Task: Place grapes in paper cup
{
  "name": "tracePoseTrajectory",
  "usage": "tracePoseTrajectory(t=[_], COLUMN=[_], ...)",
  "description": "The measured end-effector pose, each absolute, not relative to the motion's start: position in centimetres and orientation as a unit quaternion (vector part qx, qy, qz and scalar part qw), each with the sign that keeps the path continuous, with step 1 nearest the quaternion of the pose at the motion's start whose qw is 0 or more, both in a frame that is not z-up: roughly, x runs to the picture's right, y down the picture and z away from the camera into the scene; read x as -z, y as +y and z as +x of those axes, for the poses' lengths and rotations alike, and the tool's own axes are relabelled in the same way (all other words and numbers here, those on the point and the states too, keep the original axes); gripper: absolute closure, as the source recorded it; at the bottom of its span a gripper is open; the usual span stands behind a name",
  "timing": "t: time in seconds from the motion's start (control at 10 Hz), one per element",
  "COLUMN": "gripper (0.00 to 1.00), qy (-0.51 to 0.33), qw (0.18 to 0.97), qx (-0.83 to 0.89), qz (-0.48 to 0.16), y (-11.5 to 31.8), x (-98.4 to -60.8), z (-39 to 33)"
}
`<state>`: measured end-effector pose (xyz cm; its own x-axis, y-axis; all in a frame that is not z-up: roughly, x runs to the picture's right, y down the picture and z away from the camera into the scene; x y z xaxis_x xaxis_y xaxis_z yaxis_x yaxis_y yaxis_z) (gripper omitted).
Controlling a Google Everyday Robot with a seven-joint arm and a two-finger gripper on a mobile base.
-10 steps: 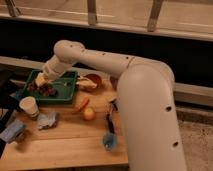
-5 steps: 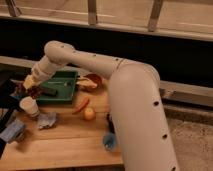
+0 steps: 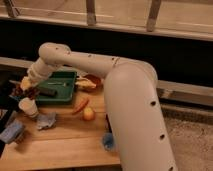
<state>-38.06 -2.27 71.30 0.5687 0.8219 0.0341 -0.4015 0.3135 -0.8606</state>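
Observation:
The grapes (image 3: 26, 92), a dark reddish-purple bunch, hang at the end of my white arm, over the left edge of the green tray (image 3: 59, 89). My gripper (image 3: 21, 93) is shut on them, its dark fingers partly hidden by the bunch. The white paper cup (image 3: 27, 108) stands upright on the wooden table just below and slightly right of the grapes, apart from them.
An orange-red pepper (image 3: 80, 105) and a round yellow fruit (image 3: 89, 114) lie mid-table. A brush with a small blue head lies near the front edge. A blue cloth (image 3: 11, 133) and a crumpled wrapper (image 3: 46, 120) lie by the paper cup. My arm's large white body fills the right.
My arm has swung left, carrying the grapes from over the green tray to just above the paper cup.

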Motion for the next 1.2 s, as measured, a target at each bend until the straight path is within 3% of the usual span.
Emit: tracePoseTrajectory(t=[0.9,1.0,1.2], gripper=[1.0,0.96,0.76], qy=[-0.183,-0.178,-0.172], qw=[0.796,0.795,0.792], qx=[-0.39,-0.39,-0.392], qz=[-0.425,-0.429,-0.435], y=[0.0,0.3,0.3], x=[-74.1,-74.7,-75.8], z=[-41.1,-41.6,-42.0])
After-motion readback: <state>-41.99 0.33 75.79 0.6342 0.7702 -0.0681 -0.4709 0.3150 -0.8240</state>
